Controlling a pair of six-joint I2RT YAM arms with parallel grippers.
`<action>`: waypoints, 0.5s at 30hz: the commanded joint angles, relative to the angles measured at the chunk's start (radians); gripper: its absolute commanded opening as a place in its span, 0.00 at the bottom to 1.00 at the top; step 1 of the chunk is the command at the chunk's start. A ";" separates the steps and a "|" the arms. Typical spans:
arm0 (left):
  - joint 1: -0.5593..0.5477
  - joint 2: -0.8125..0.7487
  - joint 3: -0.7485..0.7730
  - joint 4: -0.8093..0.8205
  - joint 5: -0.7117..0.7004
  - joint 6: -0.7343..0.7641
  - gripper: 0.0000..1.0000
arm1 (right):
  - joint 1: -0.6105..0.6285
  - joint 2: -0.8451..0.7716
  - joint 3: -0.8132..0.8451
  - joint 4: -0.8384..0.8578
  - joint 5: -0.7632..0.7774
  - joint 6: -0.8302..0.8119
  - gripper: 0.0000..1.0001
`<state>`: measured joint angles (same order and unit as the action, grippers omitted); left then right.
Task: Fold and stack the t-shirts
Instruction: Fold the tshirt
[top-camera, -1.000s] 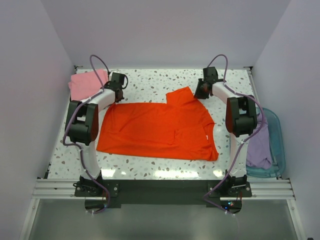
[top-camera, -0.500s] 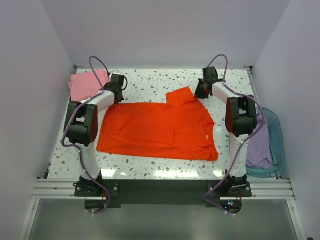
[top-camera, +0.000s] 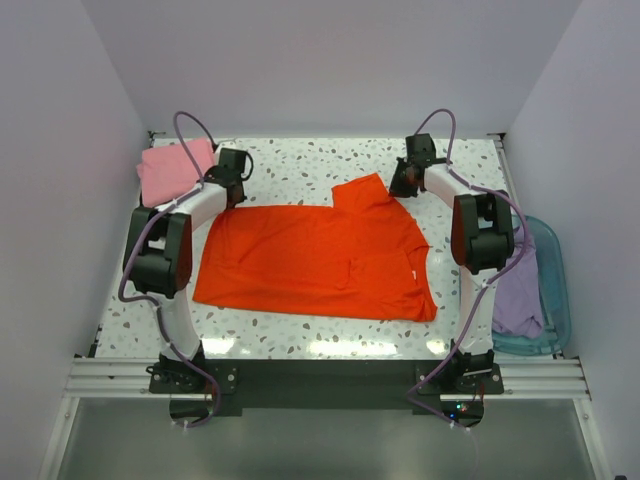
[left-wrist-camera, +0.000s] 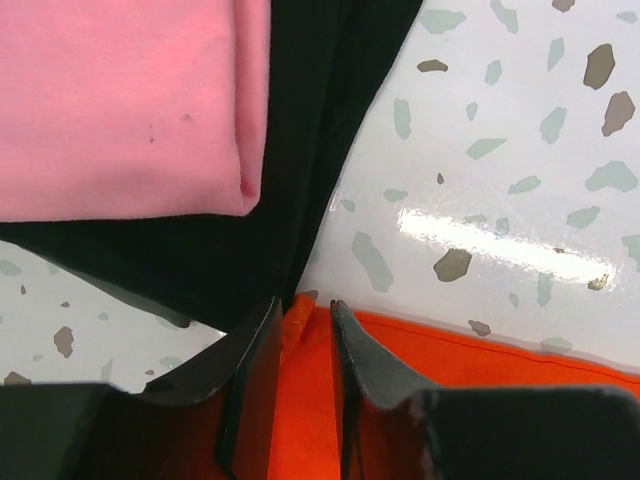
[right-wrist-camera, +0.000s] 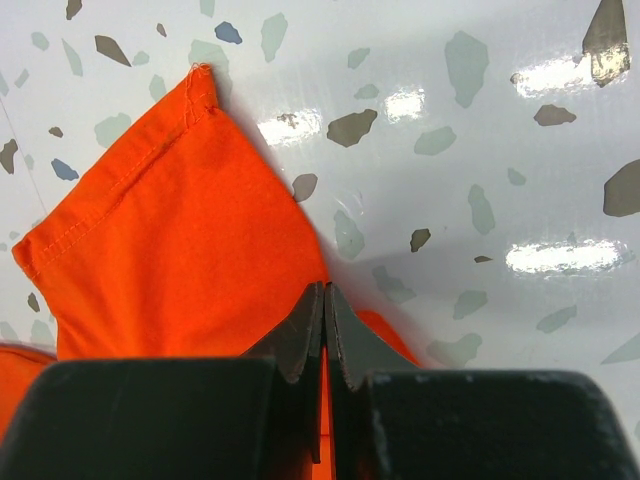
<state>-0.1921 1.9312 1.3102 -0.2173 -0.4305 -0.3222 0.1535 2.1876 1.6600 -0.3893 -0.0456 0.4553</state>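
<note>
The orange-red t-shirt (top-camera: 320, 260) lies spread flat mid-table, one sleeve (right-wrist-camera: 170, 230) pointing to the far side. My left gripper (left-wrist-camera: 303, 303) is at its far left corner (top-camera: 232, 198), jaws slightly open astride the cloth's corner (left-wrist-camera: 480, 350). My right gripper (right-wrist-camera: 325, 287) is by the sleeve at the shirt's far right edge (top-camera: 403, 186), shut on a thin pinch of the orange cloth. A folded pink t-shirt (top-camera: 170, 168) (left-wrist-camera: 120, 100) lies on a black one (left-wrist-camera: 300, 150) at the far left corner. The pale lavender t-shirt (top-camera: 520, 295) sits in the basket.
The translucent blue basket (top-camera: 556, 270) stands off the table's right edge beside the right arm. White walls close in the speckled table (top-camera: 300, 165) on the left, far and right sides.
The left arm's elbow has shifted a little to the left. The orange-red t-shirt and the right arm have not visibly moved.
</note>
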 joint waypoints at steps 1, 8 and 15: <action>0.003 -0.052 -0.014 0.056 -0.037 -0.011 0.31 | 0.003 -0.045 -0.008 0.023 -0.005 0.006 0.00; 0.003 -0.020 0.001 0.021 -0.067 -0.023 0.31 | 0.003 -0.040 -0.008 0.021 -0.007 0.005 0.00; 0.003 0.005 0.006 0.022 -0.050 -0.021 0.27 | 0.003 -0.043 -0.008 0.015 -0.005 0.000 0.00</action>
<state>-0.1921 1.9282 1.3102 -0.2176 -0.4648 -0.3298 0.1532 2.1876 1.6600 -0.3893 -0.0456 0.4553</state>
